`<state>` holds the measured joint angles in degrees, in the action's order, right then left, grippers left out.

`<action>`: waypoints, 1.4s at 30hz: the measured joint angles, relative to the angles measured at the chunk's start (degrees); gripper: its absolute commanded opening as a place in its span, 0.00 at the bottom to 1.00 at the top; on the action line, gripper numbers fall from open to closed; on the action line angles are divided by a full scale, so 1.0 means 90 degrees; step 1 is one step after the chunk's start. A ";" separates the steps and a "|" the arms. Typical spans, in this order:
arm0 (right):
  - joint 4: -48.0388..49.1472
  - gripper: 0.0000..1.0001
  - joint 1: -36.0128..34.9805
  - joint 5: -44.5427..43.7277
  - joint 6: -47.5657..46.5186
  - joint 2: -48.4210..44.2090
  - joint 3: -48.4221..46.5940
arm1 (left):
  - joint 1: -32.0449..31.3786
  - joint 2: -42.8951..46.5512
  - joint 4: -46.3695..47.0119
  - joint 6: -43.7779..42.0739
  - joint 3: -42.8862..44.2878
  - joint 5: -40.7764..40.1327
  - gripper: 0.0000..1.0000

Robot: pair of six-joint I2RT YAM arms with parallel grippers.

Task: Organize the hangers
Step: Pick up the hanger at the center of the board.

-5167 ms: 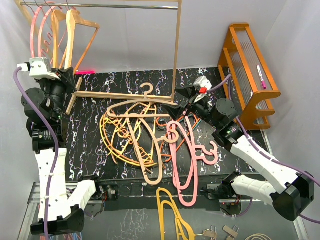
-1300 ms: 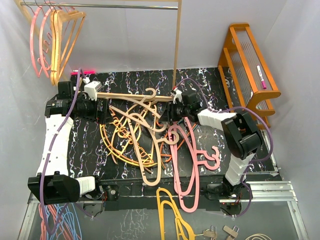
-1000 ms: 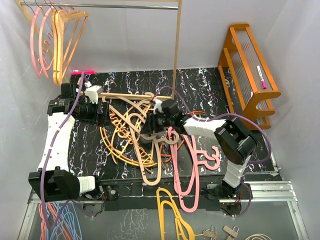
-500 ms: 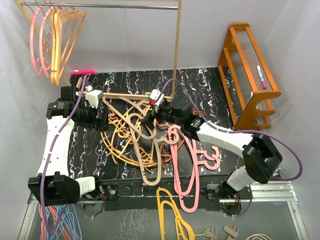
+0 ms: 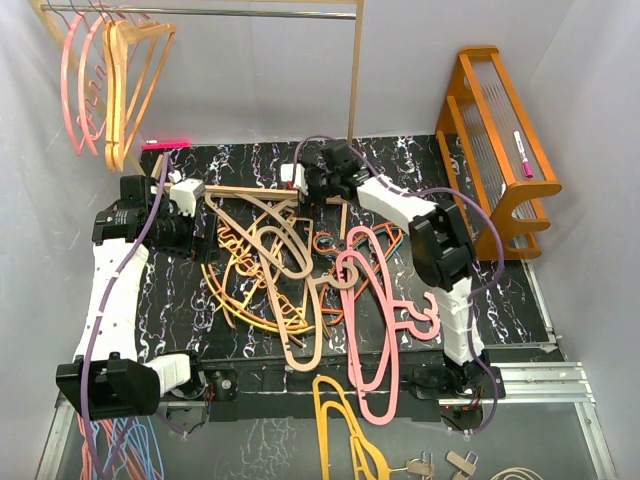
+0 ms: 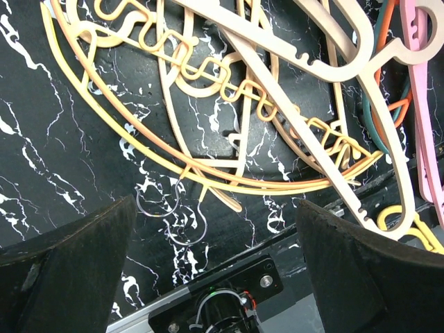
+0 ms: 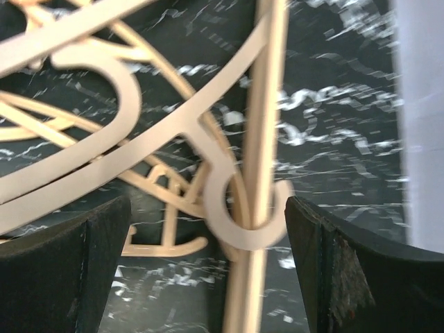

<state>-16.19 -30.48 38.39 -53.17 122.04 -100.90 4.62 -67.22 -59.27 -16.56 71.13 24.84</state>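
**Top view.** The hangers [image 5: 290, 275] are heaped at centre frame on the black marbled mat [image 5: 170, 300], hooks and loops interlaced. None can be lifted cleanly until one is singled out. A few hung hangers [image 5: 100, 80] are bunched at upper left, at the end of the rail [image 5: 250, 12]; this is judged to leave the rest of the rail free for more. The left arm [image 5: 115, 270] is bent in from the left edge toward the heap. The right arm [image 5: 400, 205] is stretched to the back, over the rack's base bar [image 5: 250, 188].

**Left wrist view.** The left fingers [image 6: 62, 277] are seen at the lower corners, spread wide and released, with nothing held between them. Above them a yellow-orange wavy hanger [image 6: 229, 87] is crossed by a pale notched hanger [image 6: 333, 166], so it is pinned from above.

**Right wrist view.** The picture is blurred. The right fingers [image 7: 62, 270] are parted at either side and nothing is grasped. Between them a tan hook [image 7: 239, 232] lies against the upright pale bar. Whether it is caught round the bar cannot be told. The placement suggests that this hook is the one being lined up for.
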 measured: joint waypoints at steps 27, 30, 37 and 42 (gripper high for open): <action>0.0148 0.56 -0.0114 -0.0061 0.0527 0.1523 -0.0901 | -0.0005 0.0080 0.0202 0.0080 -0.0168 0.0170 0.97; 0.0153 0.54 -0.0066 -0.0073 0.0656 0.1603 -0.0906 | -0.0005 0.0083 0.0202 0.0083 -0.0168 0.0170 0.97; 0.0236 0.27 0.0027 -0.0085 0.0823 0.1617 -0.0906 | -0.0005 0.0083 0.0204 0.0083 -0.0168 0.0168 0.97; 0.0299 0.08 0.0032 -0.0090 0.0899 0.1617 -0.0906 | -0.0005 0.0083 0.0194 0.0073 -0.0168 0.0168 0.97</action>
<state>-13.50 -30.20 37.58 -45.08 136.59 -109.06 4.58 -66.48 -57.52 -15.90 69.63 26.35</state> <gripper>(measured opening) 0.182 0.970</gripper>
